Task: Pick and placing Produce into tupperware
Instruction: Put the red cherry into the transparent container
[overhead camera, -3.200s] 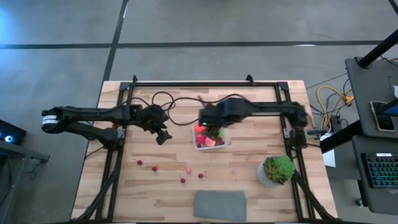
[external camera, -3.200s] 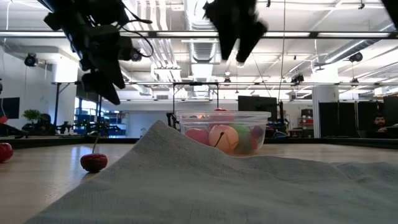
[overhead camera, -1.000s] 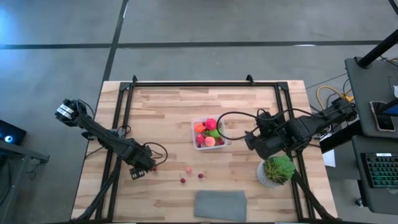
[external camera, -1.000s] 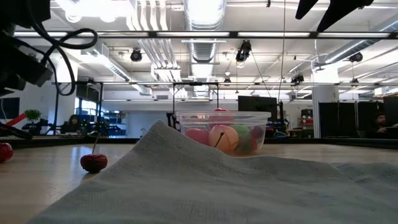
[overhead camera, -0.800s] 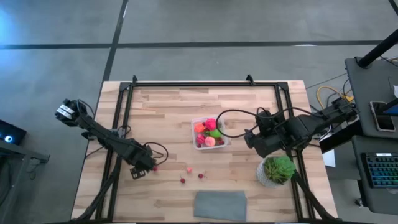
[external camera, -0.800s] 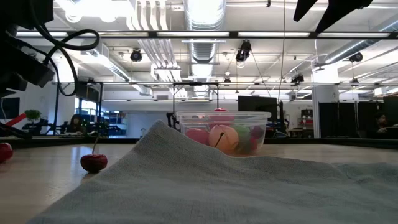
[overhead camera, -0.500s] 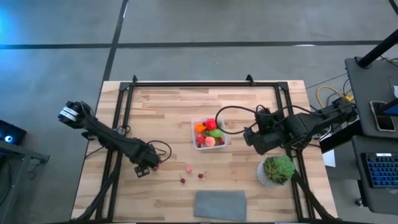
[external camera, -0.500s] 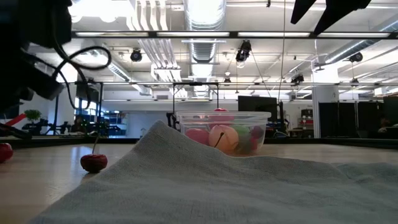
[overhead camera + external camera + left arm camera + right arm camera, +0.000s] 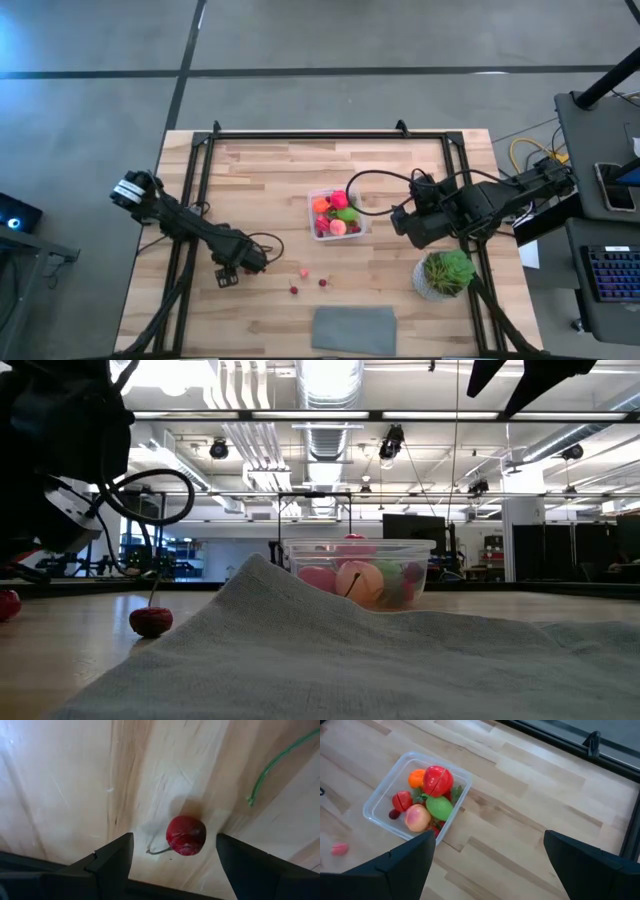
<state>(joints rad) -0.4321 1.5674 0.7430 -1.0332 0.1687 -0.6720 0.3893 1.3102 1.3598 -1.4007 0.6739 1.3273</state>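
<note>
The clear square tupperware stands on its base mid-table, holding red, orange, green and peach produce; the low view shows it behind the cloth. My left gripper is low over the table's left half, open. In its wrist view the fingers stand on either side of a dark red cherry lying on the wood, without touching it. My right gripper hovers open to the right of the tub. A pink piece and two dark berries lie loose near the front.
A flat grey cloth lies at the near edge and fills the low view's foreground. A potted green plant stands at the near right. Black frame rails run along the table's sides. Bare wood lies behind the tub.
My left gripper has moved toward the table's near edge and a little left, coming down low, and now stands over the cherry. Its fingers stay open. The tub and the loose pieces have not moved.
</note>
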